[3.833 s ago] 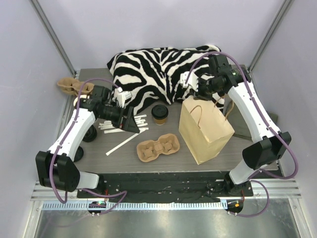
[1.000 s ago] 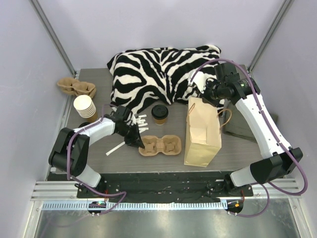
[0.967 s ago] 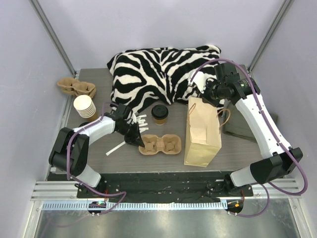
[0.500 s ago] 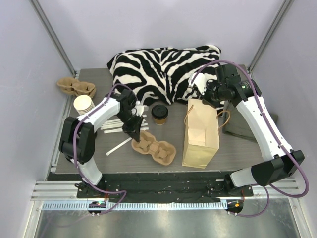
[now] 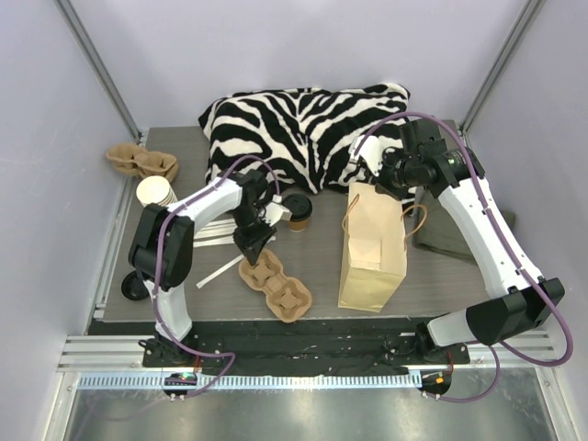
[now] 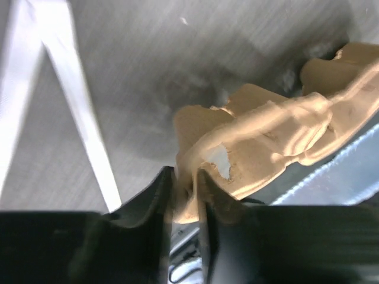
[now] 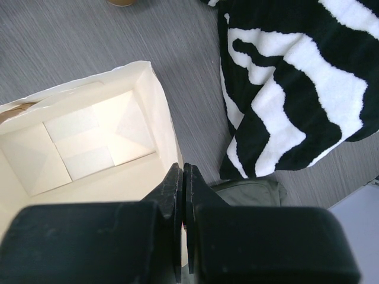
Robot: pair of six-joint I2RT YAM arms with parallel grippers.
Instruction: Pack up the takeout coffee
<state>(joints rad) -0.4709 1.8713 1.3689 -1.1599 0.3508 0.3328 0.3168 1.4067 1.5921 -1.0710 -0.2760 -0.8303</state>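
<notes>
The takeout coffee (image 5: 299, 209), a brown paper cup with a black lid, stands mid-table in front of the zebra cloth, partly behind my left arm. Just left of it, my left gripper (image 5: 254, 246) (image 6: 185, 183) points down at a pulp cup carrier (image 5: 280, 287) (image 6: 278, 142). The carrier's rim sits between the narrowly parted jaws and touches both. The carrier lies flat, running diagonally toward the front edge. My right gripper (image 5: 392, 186) (image 7: 183, 171) is shut on the top rim of the brown paper bag (image 5: 372, 253) (image 7: 89, 142). The bag stands upright, its mouth open and its inside empty.
A zebra-striped cloth (image 5: 303, 129) covers the back. A stack of lidless cups (image 5: 154, 193) and a second carrier (image 5: 140, 161) sit at the left, with black lids (image 5: 138, 287) near the left arm's base. White sticks (image 5: 220, 271) (image 6: 77, 106) lie beside the carrier. A dark green item (image 7: 249, 192) lies right of the bag.
My left gripper has come down and twisted, turning the carrier from lying crosswise to a diagonal. Its jaws have parted slightly. The right gripper and bag have barely moved.
</notes>
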